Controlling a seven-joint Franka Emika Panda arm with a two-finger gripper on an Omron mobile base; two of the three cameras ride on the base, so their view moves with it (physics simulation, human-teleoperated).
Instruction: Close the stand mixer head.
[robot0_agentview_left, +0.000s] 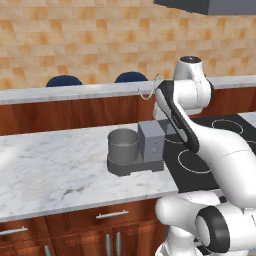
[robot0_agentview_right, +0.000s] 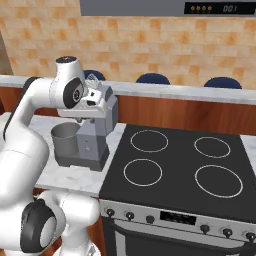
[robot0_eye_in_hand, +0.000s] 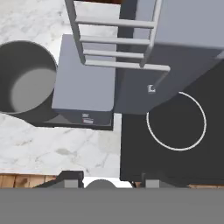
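The stand mixer head (robot0_agentview_right: 108, 113) is a grey boxy arm tilted up and back from the mixer's square body (robot0_agentview_right: 92, 143). Its wire whisk (robot0_agentview_right: 92, 79) sticks up beside my white hand. In the hand view the stand mixer head (robot0_eye_in_hand: 188, 30) looms at the upper right, the whisk (robot0_eye_in_hand: 114, 43) crossing in front of it above the body's top (robot0_eye_in_hand: 85, 81). My gripper (robot0_eye_in_hand: 109, 181) hovers beside the raised head with its fingers apart and nothing between them. From the left base view the whisk (robot0_agentview_left: 150, 90) peeks out behind my arm.
A round grey metal bowl (robot0_agentview_left: 123, 144) stands on the mixer's base, left of the body, on the marble counter (robot0_agentview_left: 50, 170). A black stovetop (robot0_agentview_right: 185, 165) with several ring burners lies right of the mixer. Blue chair backs (robot0_agentview_right: 152, 78) rise behind the far counter.
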